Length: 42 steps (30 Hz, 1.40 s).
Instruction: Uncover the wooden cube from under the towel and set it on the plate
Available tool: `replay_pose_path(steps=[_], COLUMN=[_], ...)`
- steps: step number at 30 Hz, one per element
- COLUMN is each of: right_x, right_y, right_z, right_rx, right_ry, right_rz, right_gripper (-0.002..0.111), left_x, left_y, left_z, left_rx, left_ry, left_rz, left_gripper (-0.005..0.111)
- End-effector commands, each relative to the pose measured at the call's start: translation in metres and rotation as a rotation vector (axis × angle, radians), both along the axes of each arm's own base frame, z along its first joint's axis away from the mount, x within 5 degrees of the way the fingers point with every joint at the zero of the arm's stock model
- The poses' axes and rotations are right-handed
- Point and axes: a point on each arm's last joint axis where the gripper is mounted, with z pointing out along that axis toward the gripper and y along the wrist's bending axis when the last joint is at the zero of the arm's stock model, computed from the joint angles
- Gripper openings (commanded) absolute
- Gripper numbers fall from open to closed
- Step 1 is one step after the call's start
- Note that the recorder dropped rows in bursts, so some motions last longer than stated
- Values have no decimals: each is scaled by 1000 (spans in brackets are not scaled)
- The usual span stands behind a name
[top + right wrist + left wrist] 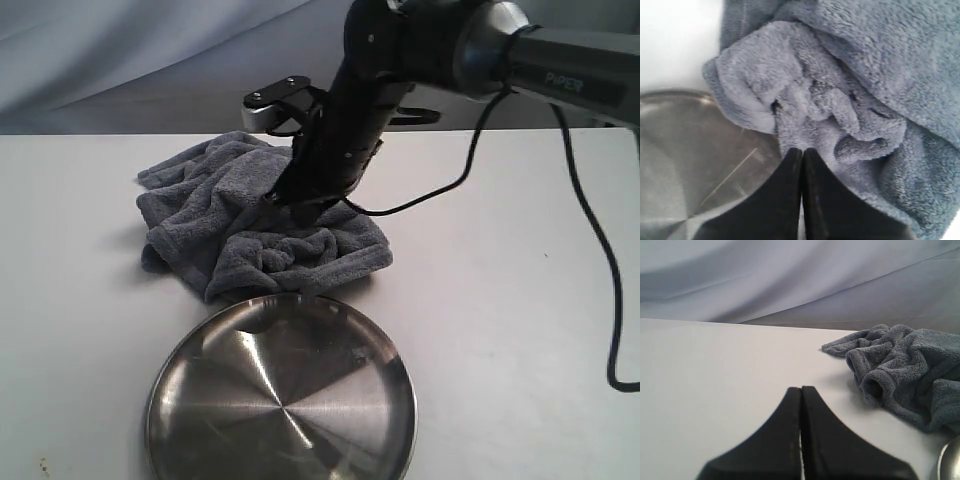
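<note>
The dark grey towel (250, 215) lies bunched in folds on the white table, just behind the shiny steel plate (282, 395). The wooden cube is hidden; no wood shows in any view. My right gripper (300, 212) hangs over the towel's middle, fingers pressed together with nothing between them. In the right wrist view its tip (802, 150) sits above the towel (850, 100) near the plate's rim (685, 150). My left gripper (801, 389) is shut and empty over bare table, off to the side of the towel (905, 370).
A black cable (590, 230) trails from the right arm down onto the table at the right. A pale cloth backdrop (150, 50) rises behind the table's far edge. Sliver of the plate (951, 462) shows in the left wrist view.
</note>
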Motion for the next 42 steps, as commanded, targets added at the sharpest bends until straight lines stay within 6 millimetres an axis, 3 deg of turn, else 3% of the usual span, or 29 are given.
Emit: replay_pose_path(steps=[1,8,12,18,23,28,31,36,42], right_x=[-2,8,16,32,57,85,94,84,38], right_y=[27,63,66,52,29,-38,-61,-50,-61], right_z=[2,-12,-4,-1,0,-5,-7,-10,-17], right_rx=[-32,-49,-33,-30,29,-44,-48,-85,-206], right_ry=[68,-10,-57,-95,-125,-38,-29,-38,73], right_rz=[30,-2,-28,-108,-261,-403,-450,-314,-234], right_gripper=[0,0,0,0,0,0,0,0,0], left_x=[0,0,0,0,0,0,0,0,0], left_y=[0,0,0,0,0,0,0,0,0], left_z=[-1,-1,-1,-1,-1,-1,-1,-1,-1], left_rx=[-9,-7,-7,-7,-7,-7,-7,-7,-7], left_ry=[-2,-2,-2,-2,-2,-2,-2,-2,-2], left_rz=[0,0,0,0,0,0,0,0,0], left_gripper=[0,0,0,0,0,0,0,0,0])
